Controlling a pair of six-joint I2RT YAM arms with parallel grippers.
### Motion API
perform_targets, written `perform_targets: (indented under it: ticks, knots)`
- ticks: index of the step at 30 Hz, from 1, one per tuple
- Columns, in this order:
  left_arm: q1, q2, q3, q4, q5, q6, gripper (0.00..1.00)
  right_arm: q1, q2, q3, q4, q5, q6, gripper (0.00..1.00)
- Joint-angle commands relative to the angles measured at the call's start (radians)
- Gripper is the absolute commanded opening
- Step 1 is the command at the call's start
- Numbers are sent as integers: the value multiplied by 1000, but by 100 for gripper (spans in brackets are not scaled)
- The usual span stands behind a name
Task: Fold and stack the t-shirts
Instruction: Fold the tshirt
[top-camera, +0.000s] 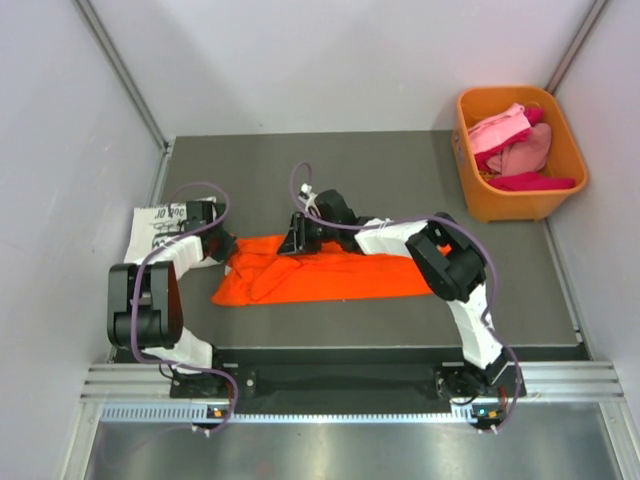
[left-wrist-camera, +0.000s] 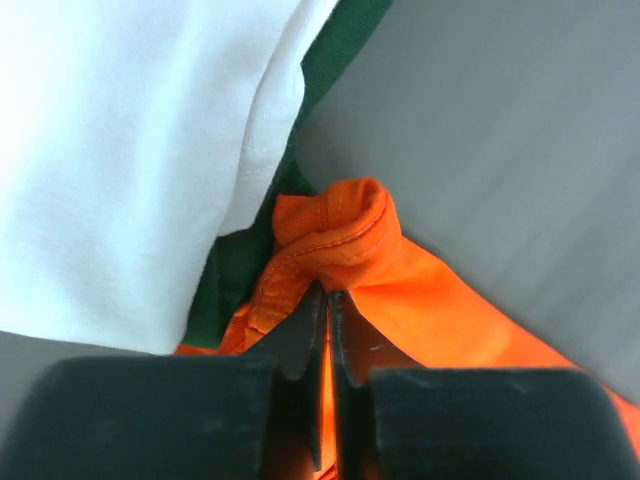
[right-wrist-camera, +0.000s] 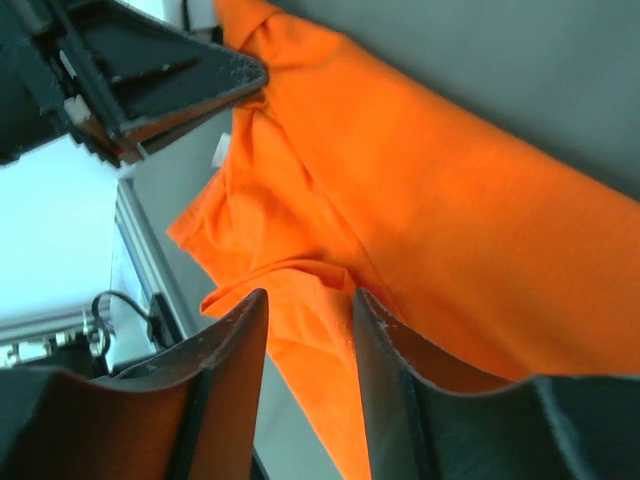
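Observation:
The bright orange t-shirt (top-camera: 330, 275) lies crumpled in a long band across the middle of the dark mat. My left gripper (top-camera: 222, 246) is at its left end, and its jaws (left-wrist-camera: 330, 300) are shut on a bunched hem of the orange cloth (left-wrist-camera: 335, 235). My right gripper (top-camera: 297, 237) is at the shirt's far edge. Its jaws (right-wrist-camera: 305, 310) stand open over a raised fold of orange cloth (right-wrist-camera: 400, 200). The white printed t-shirt (top-camera: 160, 226) lies folded at the far left and also shows in the left wrist view (left-wrist-camera: 130, 150).
A rigid orange bin (top-camera: 480, 200) at the back right holds pink, red and magenta shirts (top-camera: 515, 145). A dark green strip (left-wrist-camera: 235, 265) shows under the white shirt's edge. Grey walls close in the left, back and right. The left gripper body (right-wrist-camera: 170, 90) is close to the right one.

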Motion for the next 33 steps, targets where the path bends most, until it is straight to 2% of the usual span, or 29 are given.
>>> perform_targets:
  ticks: [1, 3, 8, 18, 19, 23, 29, 33]
  knots:
    - [10, -33, 23, -19, -71, 14, 0, 27, -19, -21, 100, -56, 4, 38]
    - [10, -32, 18, -5, -59, 8, 0, 27, -34, -39, 66, -67, -17, 35]
    - [9, -13, 23, 4, -71, 8, 0, 35, -127, -157, 69, -102, -68, 18]
    - [9, -15, 30, 12, -85, 26, 0, 42, -335, -409, 69, -71, -111, 2]
    - [9, -18, 30, 11, -90, 29, 0, 42, -350, -429, 68, -75, -111, 3]
    - [9, -30, 38, 1, -93, 45, 0, 55, -358, -461, 38, -73, -120, 46]
    - [7, -69, 41, -5, -85, 69, 0, 56, -402, -533, 49, -35, -117, 49]
    - [-17, -122, 60, -23, -74, 95, 0, 56, -422, -483, -9, -7, -137, 48]
